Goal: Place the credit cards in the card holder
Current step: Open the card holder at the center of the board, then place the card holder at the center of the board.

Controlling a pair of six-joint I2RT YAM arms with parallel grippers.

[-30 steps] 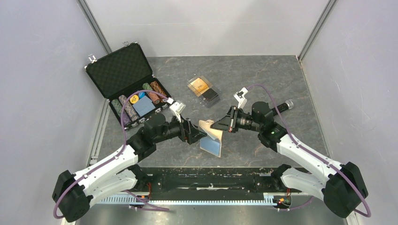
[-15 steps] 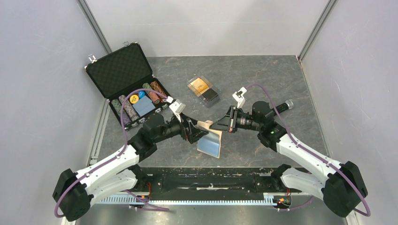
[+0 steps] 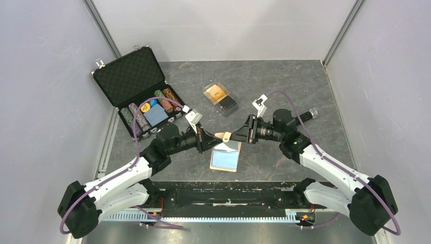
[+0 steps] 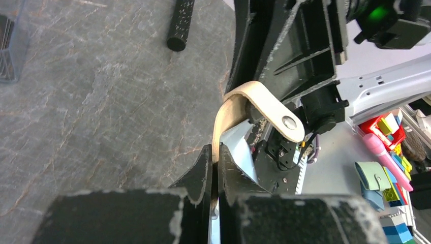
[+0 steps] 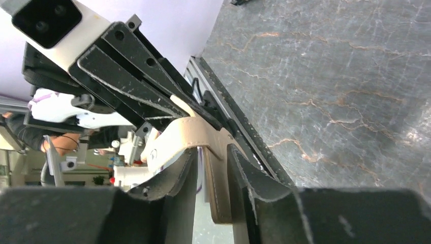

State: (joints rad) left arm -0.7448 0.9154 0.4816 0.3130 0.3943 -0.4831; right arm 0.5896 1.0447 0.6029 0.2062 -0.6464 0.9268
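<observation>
Grey stone desk, pale walls all round: one card holder open at centre frame, blue inside up, left pincer clamped on its tan edge, right pincer slightly apart around its tab. Two credit cards, orange and dark, sit in one clear box at upper centre.

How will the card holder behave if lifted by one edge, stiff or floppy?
Probably floppy: the card holder drapes open below the left hand, and its snap tab curls over in an arc. Likely light, since its panels look thin. It may swing or fold when moved.
</observation>
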